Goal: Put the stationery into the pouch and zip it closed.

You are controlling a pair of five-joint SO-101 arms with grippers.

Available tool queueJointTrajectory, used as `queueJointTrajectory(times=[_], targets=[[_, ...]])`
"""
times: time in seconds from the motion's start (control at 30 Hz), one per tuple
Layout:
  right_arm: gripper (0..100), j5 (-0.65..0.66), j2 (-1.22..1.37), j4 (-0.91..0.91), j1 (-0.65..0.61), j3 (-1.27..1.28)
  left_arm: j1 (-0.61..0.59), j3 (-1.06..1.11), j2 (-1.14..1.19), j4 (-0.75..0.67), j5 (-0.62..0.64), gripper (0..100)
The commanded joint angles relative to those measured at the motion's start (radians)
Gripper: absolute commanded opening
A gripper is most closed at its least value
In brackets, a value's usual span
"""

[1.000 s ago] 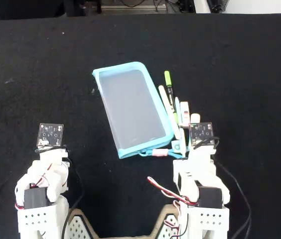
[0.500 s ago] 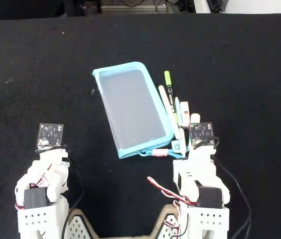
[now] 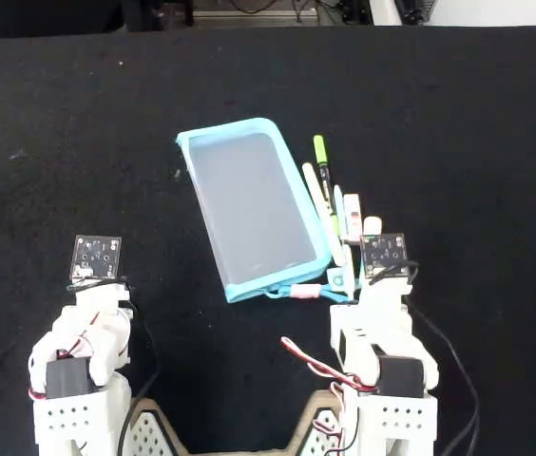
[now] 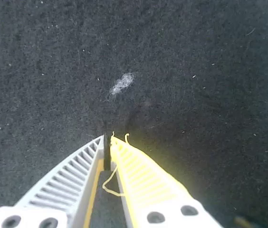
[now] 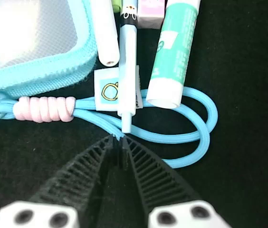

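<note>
Blue and soft, the pouch (image 3: 249,209) looks floppy, so we would pinch its thick edge, while the left gripper (image 4: 109,142) and right gripper (image 5: 119,143) are closed, holding nothing.

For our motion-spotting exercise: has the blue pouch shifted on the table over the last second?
No. The pouch keeps the same spot and angle against the table and its far edge.

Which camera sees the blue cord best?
The right wrist view: the blue cord lies up close, looping under the pen tip and glue stick, just past the right tool. The high view gives a small bit at the pouch corner. The left wrist view faces black table beyond the left tool.
</note>
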Motion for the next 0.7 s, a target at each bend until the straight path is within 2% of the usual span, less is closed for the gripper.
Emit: queueJointTrajectory(times=[0.0,0.5,0.57,0.67], targets=[[1.2,-0.002,-0.074,0.002,-0.009,-0.008,0.001,0.022,-0.006,0.003,-0.005,3],[1.2,-0.002,-0.074,0.002,-0.009,-0.008,0.001,0.022,-0.006,0.003,-0.008,3],[1.2,-0.002,-0.074,0.002,-0.009,-0.008,0.002,0.022,-0.006,-0.011,-0.009,3],[1.2,-0.002,-0.074,0.002,-0.009,-0.008,-0.007,0.021,-0.006,-0.107,-0.009,3]])
